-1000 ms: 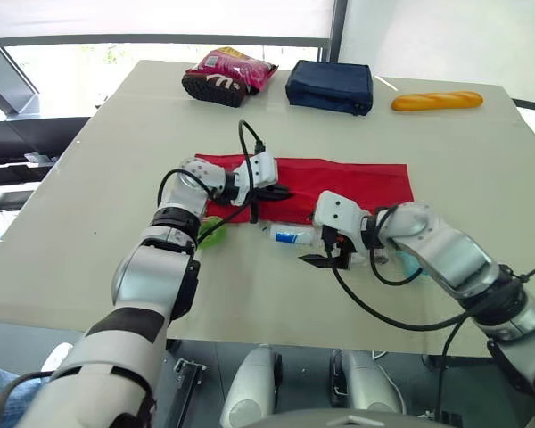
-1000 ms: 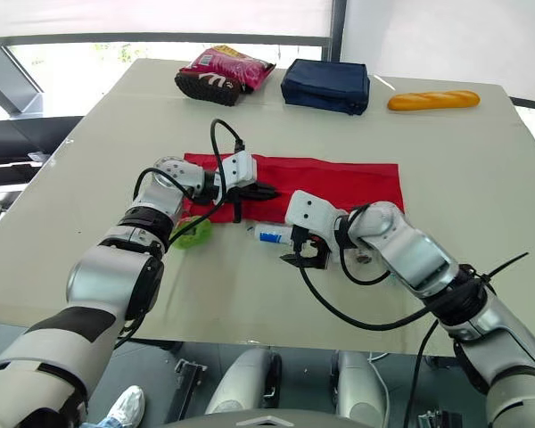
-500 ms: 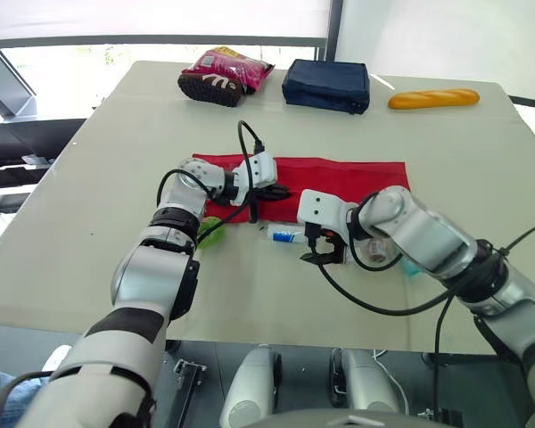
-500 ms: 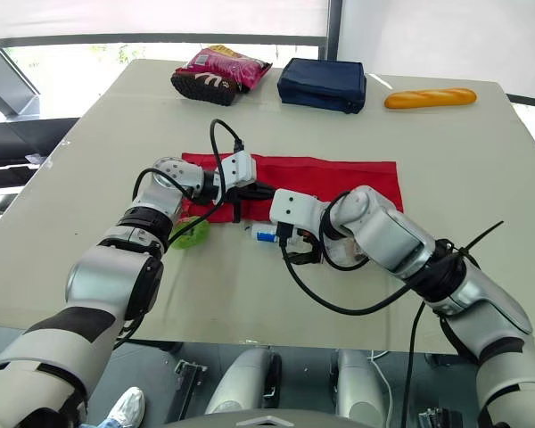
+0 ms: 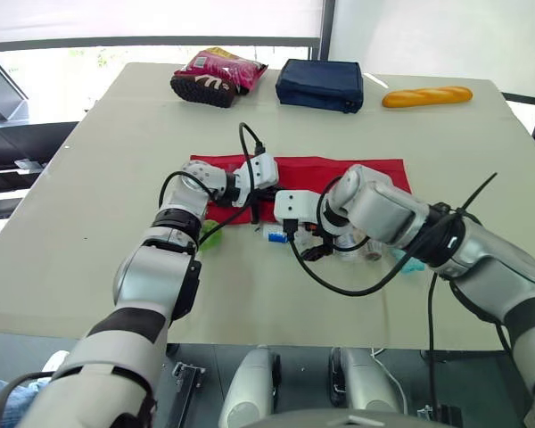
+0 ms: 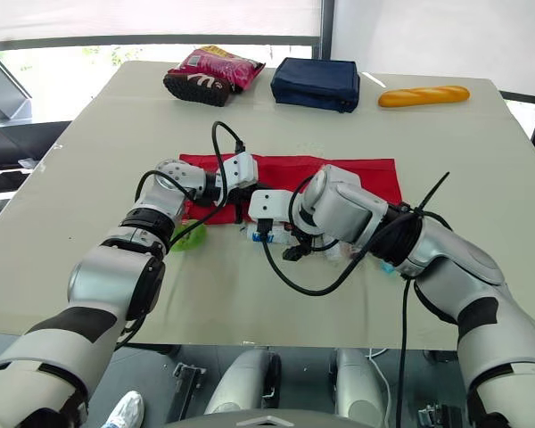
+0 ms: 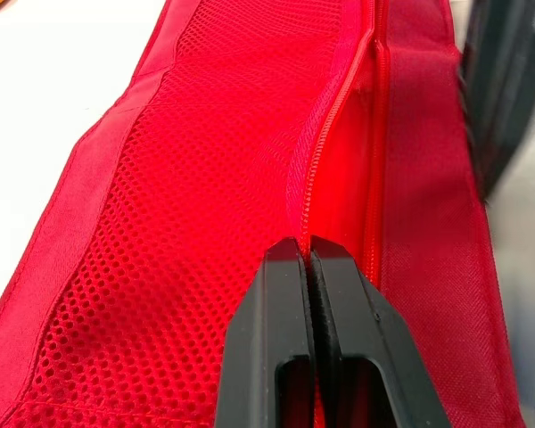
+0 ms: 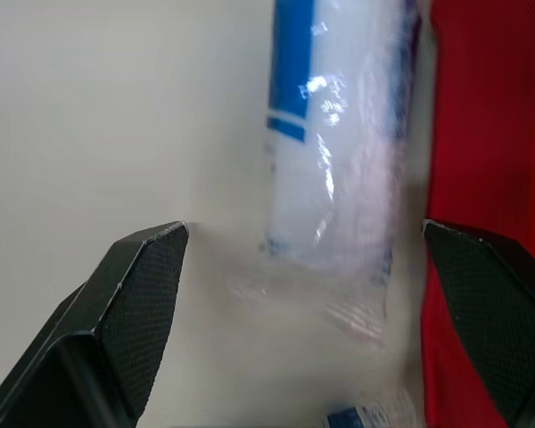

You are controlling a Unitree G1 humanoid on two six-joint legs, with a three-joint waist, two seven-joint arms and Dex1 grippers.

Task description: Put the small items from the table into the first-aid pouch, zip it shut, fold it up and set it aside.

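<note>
Red pouch (image 5: 308, 171), long axis left-right

The left arm (image 5: 152, 267) and right arm (image 5: 481, 259) wear rounded silver-grey shells with black bands at the joints. Each wrist carries a white boxy block (image 5: 260, 168) with dark screw holes, trailing looped black cables (image 5: 339, 288). The left fingers (image 7: 281, 339) are smooth black, the right pads (image 8: 147, 303) black and dimpled.

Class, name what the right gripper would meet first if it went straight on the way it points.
Probably the blue-and-white wrapped packet, lying just ahead of the open right gripper; depth is unclear.
</note>
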